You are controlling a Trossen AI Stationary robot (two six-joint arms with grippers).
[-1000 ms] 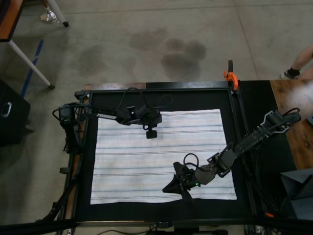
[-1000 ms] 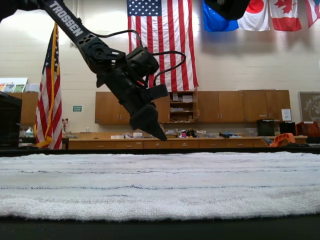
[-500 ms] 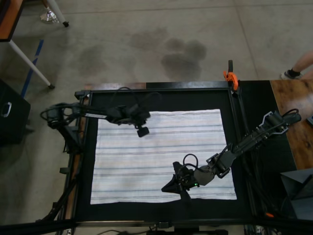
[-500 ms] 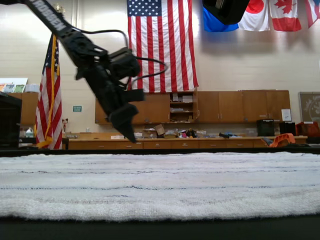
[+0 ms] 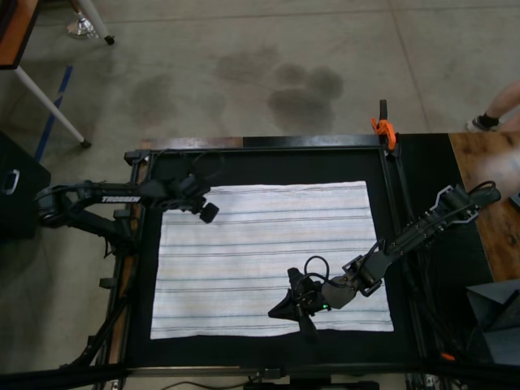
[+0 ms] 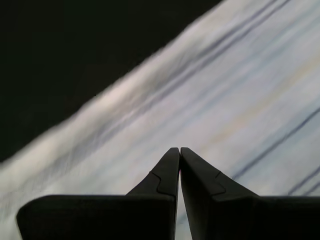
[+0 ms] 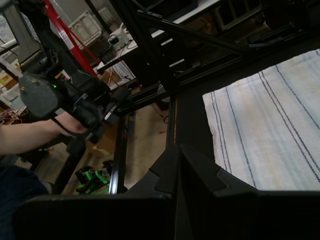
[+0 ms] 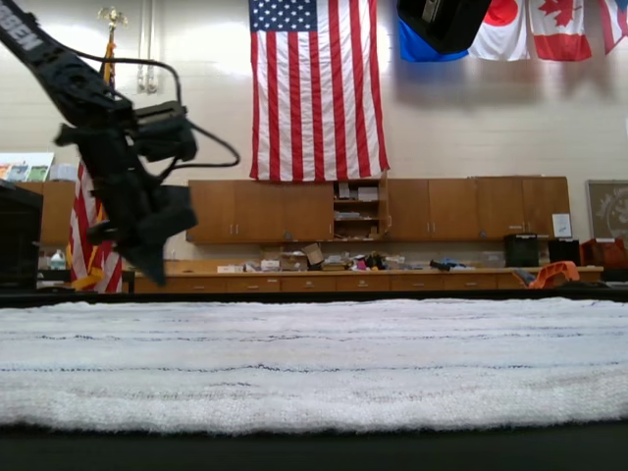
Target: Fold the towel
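The towel (image 5: 268, 260), white with thin dark and pastel stripes, lies flat and spread out on the black table (image 5: 268, 162). My left gripper (image 5: 209, 213) hangs shut just above the towel near its far left corner in the top view. In the left wrist view its closed fingertips (image 6: 179, 150) point at the towel's (image 6: 250, 100) hemmed edge. In the exterior view it (image 8: 149, 263) is at the left, above the towel (image 8: 314, 363). My right gripper (image 5: 282, 311) is shut and empty, high over the towel near its front edge. Its wrist view shows it (image 7: 177, 148) beside a towel corner (image 7: 265, 135).
A black frame rail (image 5: 390, 211) runs along the table's right side in the top view, with an orange clamp (image 5: 382, 126) at its far end. A person's foot (image 5: 487, 119) is at the top view's right. A person's arm (image 7: 40, 135) shows in the right wrist view.
My left gripper has swung from over the towel's far middle to its far left corner in the top view. The right gripper and the towel have hardly moved.
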